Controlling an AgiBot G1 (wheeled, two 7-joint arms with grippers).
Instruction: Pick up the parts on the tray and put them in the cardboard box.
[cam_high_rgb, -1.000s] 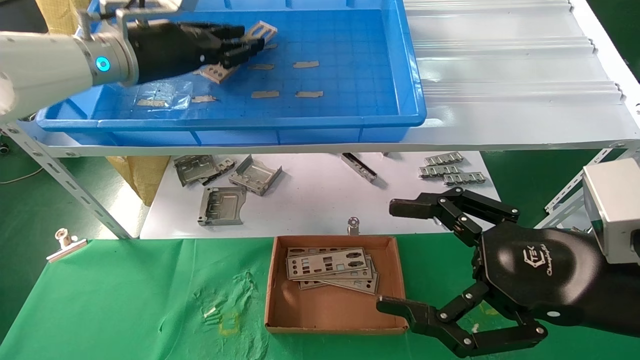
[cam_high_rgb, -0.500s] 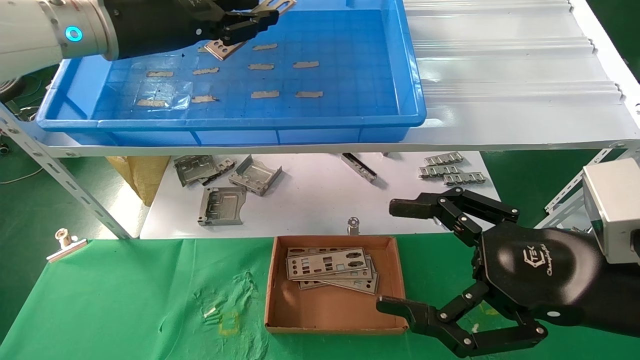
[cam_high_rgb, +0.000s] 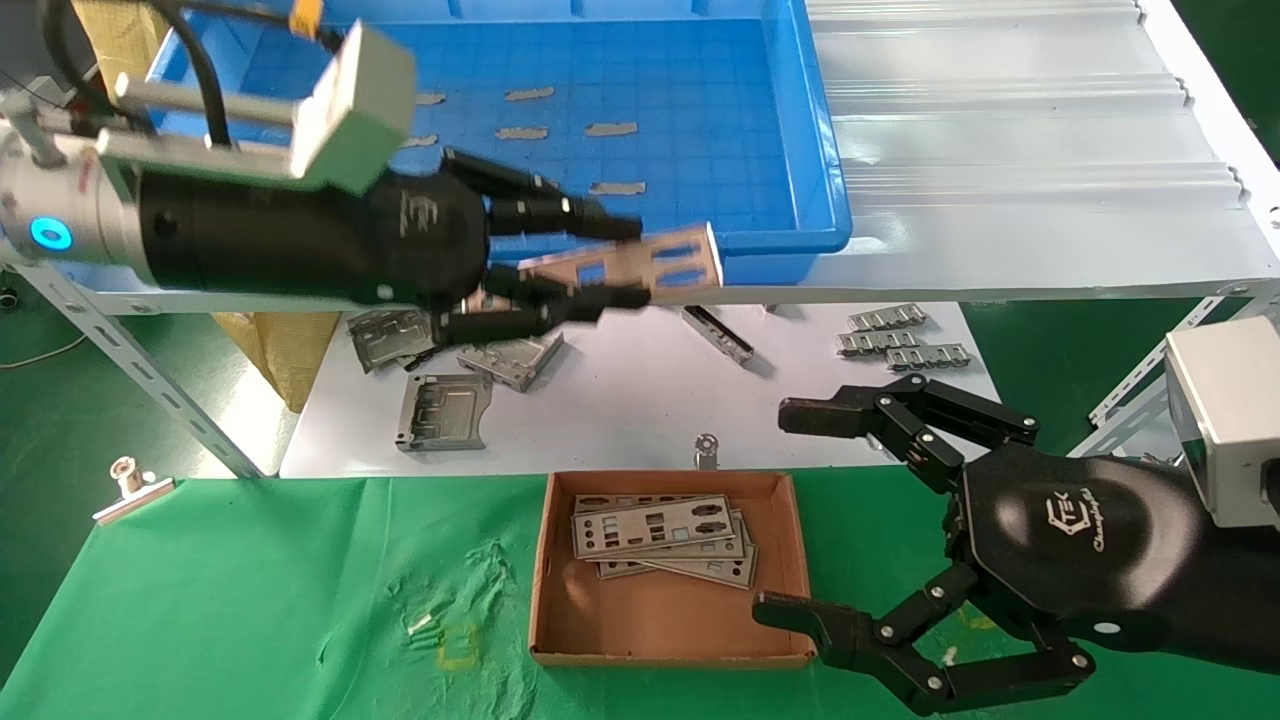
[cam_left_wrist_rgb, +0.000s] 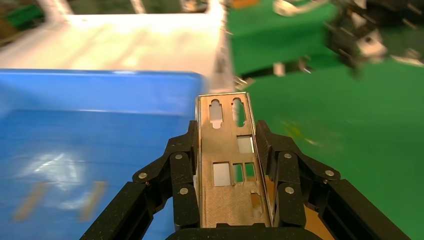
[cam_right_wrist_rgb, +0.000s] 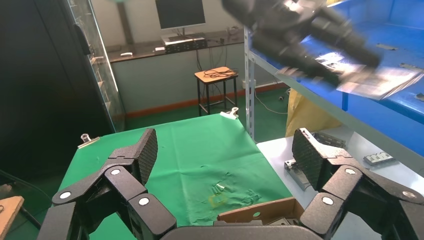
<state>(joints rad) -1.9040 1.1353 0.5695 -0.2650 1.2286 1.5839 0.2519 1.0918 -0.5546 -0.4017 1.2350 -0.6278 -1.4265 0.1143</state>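
My left gripper is shut on a silver-grey punched part, carried in the air at the front rim of the blue tray. Its fingers clamp the part's long edges in the left wrist view. The tray floor shows only tan tape strips. The cardboard box sits on the green cloth below, with a few parts stacked in it. My right gripper stays parked, open, just right of the box; its pads hold nothing.
Bent grey brackets and small metal pieces lie on the white lower shelf. A metal shelf frame leg slants down at the left. Binder clips pin the green cloth.
My left gripper has lifted the part out of the tray's far left area and swung it toward me and rightward, past the tray's front rim. The right arm has not moved.
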